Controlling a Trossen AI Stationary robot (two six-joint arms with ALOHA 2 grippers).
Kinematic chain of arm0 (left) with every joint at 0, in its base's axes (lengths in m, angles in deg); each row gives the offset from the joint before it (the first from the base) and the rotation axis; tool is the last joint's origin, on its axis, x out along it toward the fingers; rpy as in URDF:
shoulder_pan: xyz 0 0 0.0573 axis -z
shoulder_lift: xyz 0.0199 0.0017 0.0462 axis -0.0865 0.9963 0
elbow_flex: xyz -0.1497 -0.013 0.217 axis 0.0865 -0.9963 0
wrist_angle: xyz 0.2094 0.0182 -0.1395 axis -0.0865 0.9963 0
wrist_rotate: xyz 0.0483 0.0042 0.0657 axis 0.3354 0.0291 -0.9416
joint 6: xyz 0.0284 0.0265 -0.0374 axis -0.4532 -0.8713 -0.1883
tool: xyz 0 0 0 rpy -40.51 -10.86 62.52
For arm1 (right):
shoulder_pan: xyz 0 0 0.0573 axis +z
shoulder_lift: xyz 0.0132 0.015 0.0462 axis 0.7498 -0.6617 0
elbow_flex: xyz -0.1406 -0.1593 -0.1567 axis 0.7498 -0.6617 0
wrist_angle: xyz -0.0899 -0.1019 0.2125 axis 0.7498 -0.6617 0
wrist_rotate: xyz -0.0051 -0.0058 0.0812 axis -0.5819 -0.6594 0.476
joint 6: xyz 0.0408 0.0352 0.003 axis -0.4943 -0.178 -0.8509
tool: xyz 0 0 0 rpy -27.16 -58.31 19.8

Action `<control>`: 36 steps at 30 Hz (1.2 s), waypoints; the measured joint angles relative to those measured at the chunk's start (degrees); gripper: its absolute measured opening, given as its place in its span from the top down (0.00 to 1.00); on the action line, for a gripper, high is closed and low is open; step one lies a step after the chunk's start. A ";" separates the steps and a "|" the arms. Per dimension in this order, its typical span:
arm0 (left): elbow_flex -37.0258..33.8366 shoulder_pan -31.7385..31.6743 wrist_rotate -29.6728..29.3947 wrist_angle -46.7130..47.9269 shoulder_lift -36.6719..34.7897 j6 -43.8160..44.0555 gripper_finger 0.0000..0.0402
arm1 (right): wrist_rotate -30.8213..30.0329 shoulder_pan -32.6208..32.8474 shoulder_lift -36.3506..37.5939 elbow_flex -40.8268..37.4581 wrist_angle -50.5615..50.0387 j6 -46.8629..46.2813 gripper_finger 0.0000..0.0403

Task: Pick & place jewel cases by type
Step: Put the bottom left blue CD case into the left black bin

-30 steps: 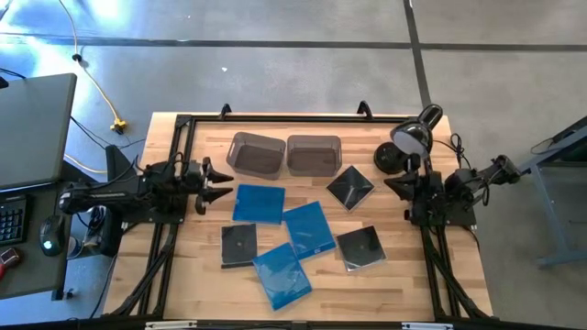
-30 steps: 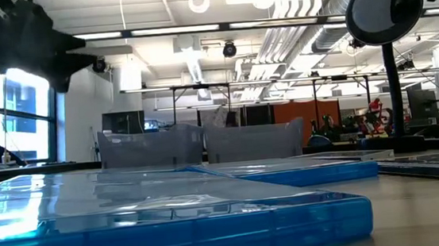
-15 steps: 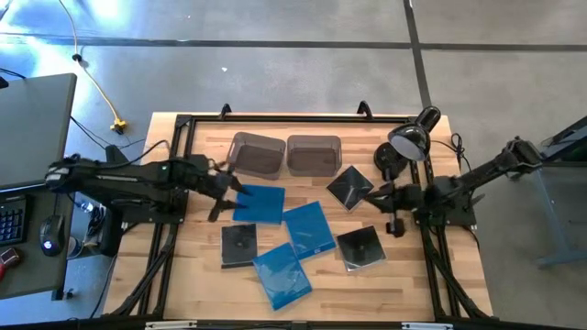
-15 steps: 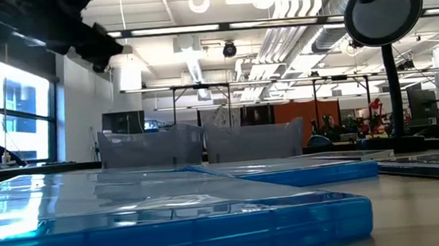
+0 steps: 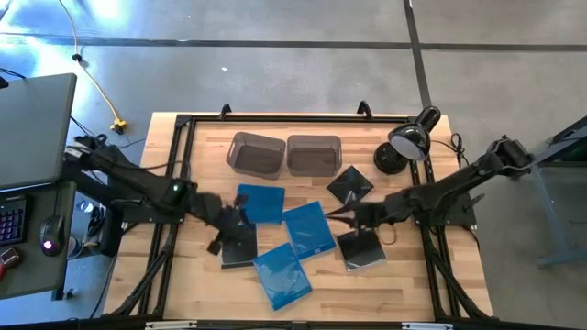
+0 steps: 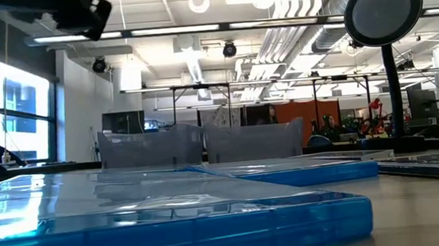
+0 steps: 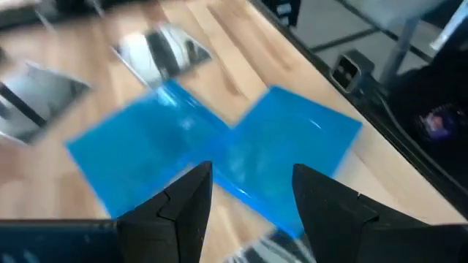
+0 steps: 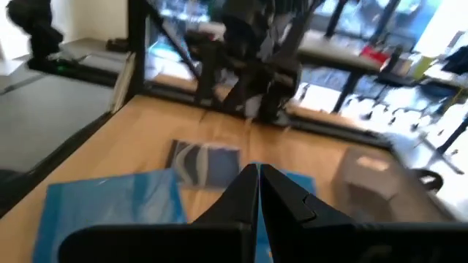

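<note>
Six jewel cases (image 5: pixel 308 229) lie scattered on the counter (image 5: pixel 413 293) before the two bins (image 5: pixel 285 154), unsorted; the left gripper (image 5: pixel 240 217), jaws spread and empty, hangs over the black case (image 5: pixel 238 247); the right gripper (image 5: pixel 341 216), jaws clenched and empty, nears another dark case (image 5: pixel 360 248).

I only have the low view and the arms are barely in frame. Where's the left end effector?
Observer: In the high view, the left end effector is above the left black case, with its fingers open.
Operator: And the right one?
Observer: The right end effector is shut and holding nothing. It is between the upper black case and the lower black case.
Operator: Anything binned?
Observer: No. The left bin and the right bin hold no cases.
</note>
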 joint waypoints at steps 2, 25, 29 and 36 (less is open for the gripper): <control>0.00 3.83 -2.80 -0.44 2.42 2.95 0.54 | 2.50 0.00 -2.80 0.93 -0.11 -1.21 0.97; 2.09 21.97 -23.60 -18.14 32.99 4.81 0.54 | 20.57 2.05 -28.32 9.63 -2.76 -19.49 1.00; 3.43 22.02 -26.72 -18.22 33.38 0.98 0.54 | 23.75 1.49 -29.90 9.62 -3.58 -23.05 1.00; 4.15 21.99 -26.80 -18.37 33.91 -0.64 0.54 | 24.75 2.22 -33.67 9.62 -2.45 -23.56 1.00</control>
